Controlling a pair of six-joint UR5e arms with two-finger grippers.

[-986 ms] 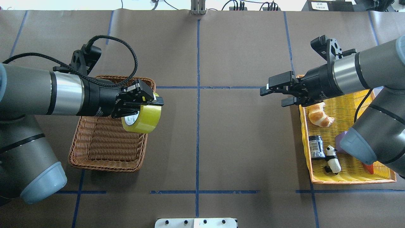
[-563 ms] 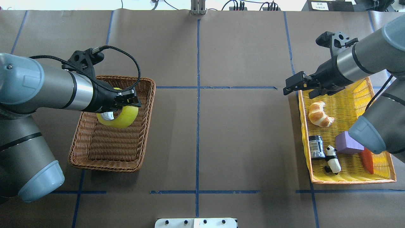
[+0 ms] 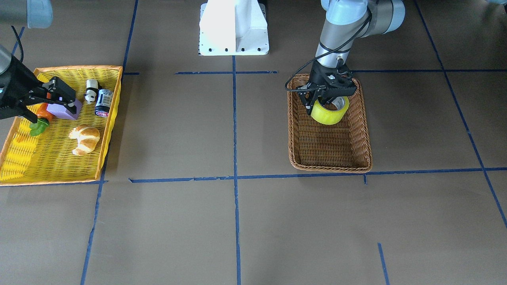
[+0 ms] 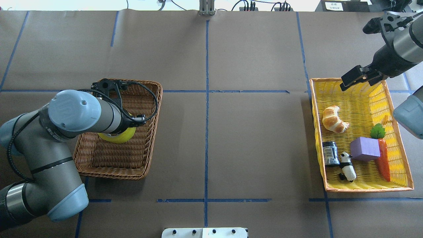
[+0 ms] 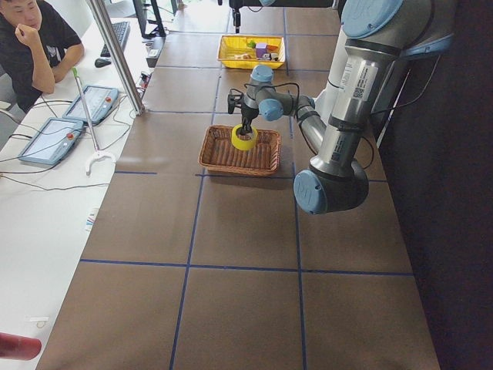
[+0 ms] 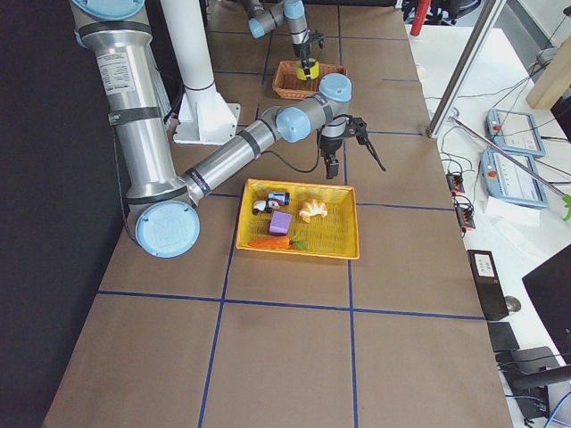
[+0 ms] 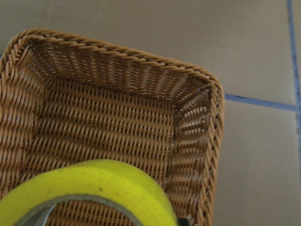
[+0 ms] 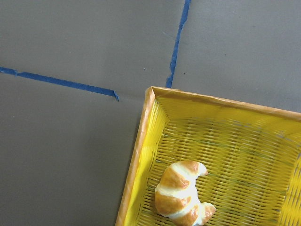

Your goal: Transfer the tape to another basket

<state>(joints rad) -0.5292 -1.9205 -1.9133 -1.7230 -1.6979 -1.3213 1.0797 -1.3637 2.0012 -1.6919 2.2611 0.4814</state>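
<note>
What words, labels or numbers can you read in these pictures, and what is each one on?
None can be read outright.
Label on the dark jar: too small.
White sticker at the table's far edge: blurred.
Left-arm sticker: too small.
Core of the tape: no print legible.

Left tool (image 3: 323,103) points straight down, clamped on the tape (image 3: 328,115); right tool (image 4: 358,79) hangs open.

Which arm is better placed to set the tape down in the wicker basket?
Left. The left gripper holds the tape over the wicker basket; the right gripper hangs empty over the yellow tray, across the table.
</note>
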